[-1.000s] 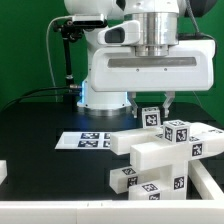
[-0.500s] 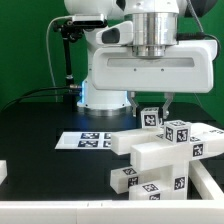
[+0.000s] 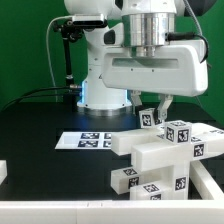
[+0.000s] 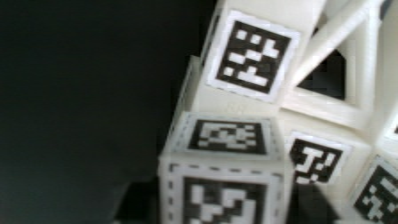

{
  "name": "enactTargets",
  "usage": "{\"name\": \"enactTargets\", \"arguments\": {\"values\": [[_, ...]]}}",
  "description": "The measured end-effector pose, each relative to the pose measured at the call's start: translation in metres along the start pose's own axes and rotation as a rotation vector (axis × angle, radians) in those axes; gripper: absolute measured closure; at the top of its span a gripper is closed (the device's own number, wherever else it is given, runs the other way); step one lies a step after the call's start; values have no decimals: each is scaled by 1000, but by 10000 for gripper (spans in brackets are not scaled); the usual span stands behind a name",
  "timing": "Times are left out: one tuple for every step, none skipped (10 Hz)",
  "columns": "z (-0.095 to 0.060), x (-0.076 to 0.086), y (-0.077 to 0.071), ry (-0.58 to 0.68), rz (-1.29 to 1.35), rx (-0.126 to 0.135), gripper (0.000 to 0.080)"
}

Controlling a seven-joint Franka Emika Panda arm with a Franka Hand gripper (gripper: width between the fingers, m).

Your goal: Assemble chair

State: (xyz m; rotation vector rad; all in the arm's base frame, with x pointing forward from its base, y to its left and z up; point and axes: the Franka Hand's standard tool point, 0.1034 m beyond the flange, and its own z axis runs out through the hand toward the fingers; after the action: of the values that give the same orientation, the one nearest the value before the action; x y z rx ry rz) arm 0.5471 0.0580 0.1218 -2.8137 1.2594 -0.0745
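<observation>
The chair parts are a cluster of white blocky pieces with black-and-white tags on the exterior view's right. They include a thick slab, tagged cubes and a low bar. A small tagged post stands at the back of the cluster. My gripper hangs right over this post, closed on it, with one finger on each side of its top. In the wrist view the post's tagged faces fill the lower part, with another tagged piece beyond. My fingertips barely show there.
The marker board lies flat on the black table, left of the cluster in the exterior view. A white piece shows at that view's left edge. The robot's white base stands behind. A white rim runs along the table's front.
My gripper and wrist have turned clearly. The tagged post has turned with the gripper, and the other parts have hardly moved.
</observation>
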Motion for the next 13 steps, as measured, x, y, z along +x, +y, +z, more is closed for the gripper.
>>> {"name": "enactTargets", "arguments": {"values": [[0, 0, 0, 0, -7, 0, 278], [0, 0, 0, 0, -52, 0, 190], [0, 0, -1, 2, -168, 1, 190], [0, -2, -3, 4, -347, 2, 158], [1, -8, -5, -1, -535, 4, 152], [0, -12, -6, 4, -566, 10, 152], [0, -10, -5, 4, -615, 9, 151], [1, -9, -4, 4, -688, 7, 151], [1, -9, -4, 5, -733, 5, 151], [2, -9, -4, 22, -931, -22, 151], [2, -9, -6, 36, -1028, -32, 151], [3, -8, -5, 54, -1052, -29, 151], [4, -8, -5, 52, -1005, -28, 151]]}}
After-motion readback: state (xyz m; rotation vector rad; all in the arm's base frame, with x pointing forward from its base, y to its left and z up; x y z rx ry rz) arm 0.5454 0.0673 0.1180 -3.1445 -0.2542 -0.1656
